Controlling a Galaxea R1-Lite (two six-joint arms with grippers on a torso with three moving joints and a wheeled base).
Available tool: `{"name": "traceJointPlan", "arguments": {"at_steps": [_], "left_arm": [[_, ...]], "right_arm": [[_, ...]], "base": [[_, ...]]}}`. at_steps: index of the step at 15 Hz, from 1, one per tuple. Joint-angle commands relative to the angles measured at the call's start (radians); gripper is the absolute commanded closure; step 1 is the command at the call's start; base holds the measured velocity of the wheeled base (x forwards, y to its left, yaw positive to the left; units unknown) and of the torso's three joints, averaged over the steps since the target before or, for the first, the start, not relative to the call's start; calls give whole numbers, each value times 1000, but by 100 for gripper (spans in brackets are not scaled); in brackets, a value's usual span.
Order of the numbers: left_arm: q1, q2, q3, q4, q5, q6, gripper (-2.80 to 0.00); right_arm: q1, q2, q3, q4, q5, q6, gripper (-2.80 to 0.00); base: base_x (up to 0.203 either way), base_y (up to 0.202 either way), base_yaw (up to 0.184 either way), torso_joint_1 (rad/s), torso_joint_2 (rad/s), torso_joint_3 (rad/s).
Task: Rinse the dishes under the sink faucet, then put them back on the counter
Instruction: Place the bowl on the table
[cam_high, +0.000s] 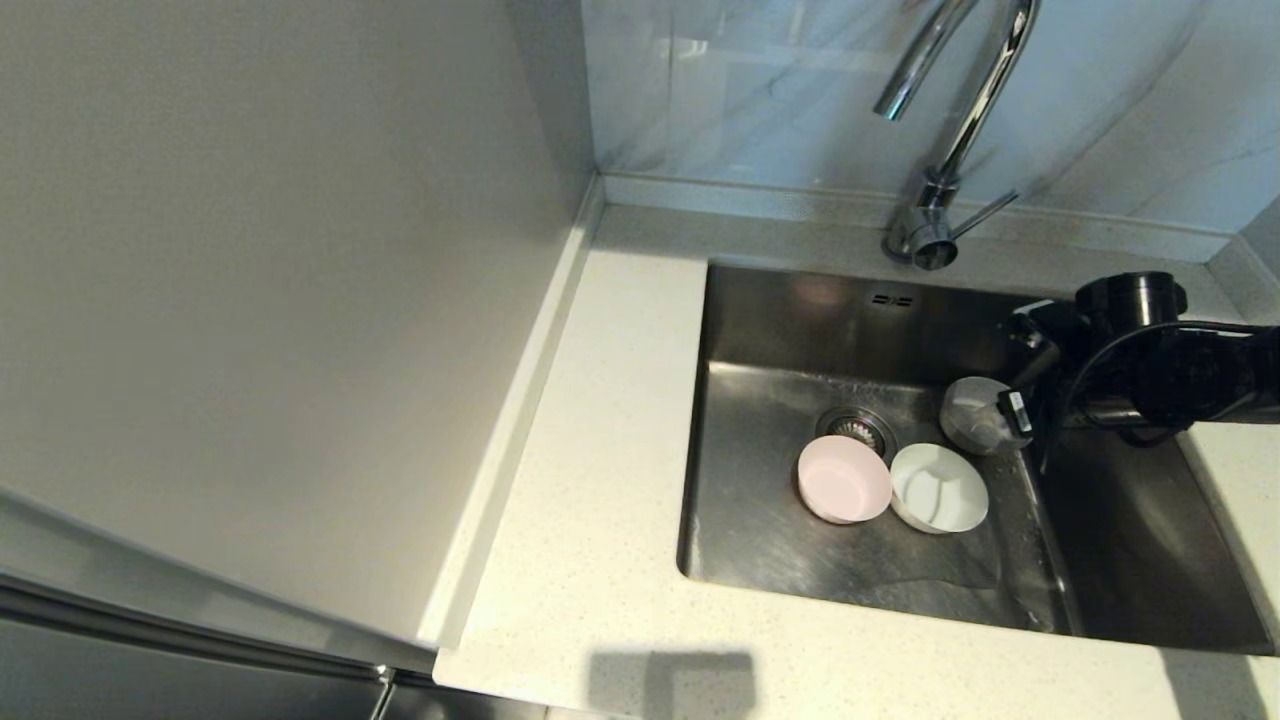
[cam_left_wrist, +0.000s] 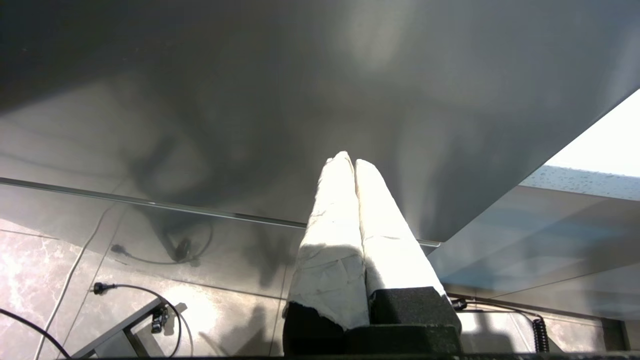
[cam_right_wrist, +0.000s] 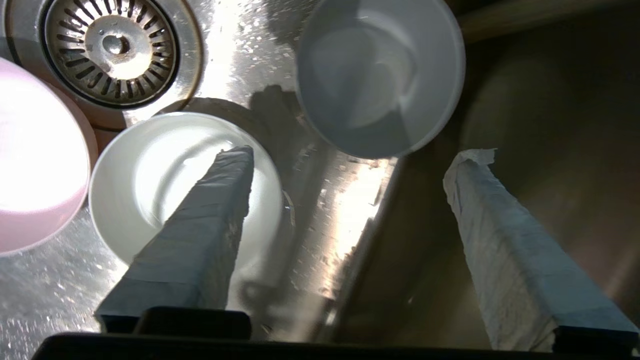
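Note:
Three bowls lie in the sink (cam_high: 760, 330). The pale pink bowl (cam_high: 845, 480) rests beside the strainer drain (cam_high: 858, 428), touching the white bowl (cam_high: 938, 487). The pale grey bowl (cam_high: 975, 415) sits further back, near the sink's right side. My right arm (cam_high: 1160, 370) reaches in from the right, just beside the grey bowl. My right gripper (cam_right_wrist: 355, 152) is open and holds nothing. One finger (cam_right_wrist: 200, 235) hangs over the white bowl (cam_right_wrist: 150, 175); the grey bowl (cam_right_wrist: 380, 75) lies ahead of the fingertips. The chrome faucet (cam_high: 955, 120) stands behind the sink; no water shows. My left gripper (cam_left_wrist: 348, 161) is shut, parked low.
The speckled counter (cam_high: 600, 450) runs left of and in front of the sink, with a raised rim against the beige wall panel (cam_high: 280, 280). The faucet's side lever (cam_high: 985, 212) points right. The left wrist view shows a cabinet front, floor tiles and cables (cam_left_wrist: 125, 290).

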Motion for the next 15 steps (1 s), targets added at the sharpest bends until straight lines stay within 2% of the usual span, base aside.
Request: {"name": "traceJointPlan", "arguments": {"at_steps": [1,3,7,10,15], "left_arm": [[0,-3,0,0,2,-1,0],[0,-3,0,0,2,-1,0],[0,-3,0,0,2,-1,0],[0,-3,0,0,2,-1,0],[0,-3,0,0,2,-1,0]], "right_arm": [[22,84,-51,-2,-1,32,-280],[34,150,-132,-3,-4,74,-280],[35,291,-287,-4,-12,88,-280],[29,393,-417,-11,-47,98,-280],[23,448,-474,-12,-53,97,-280]], "base": [[0,0,0,0,0,0],[0,0,0,0,0,0],[0,0,0,0,0,0],[0,0,0,0,0,0],[0,0,0,0,0,0]]}}
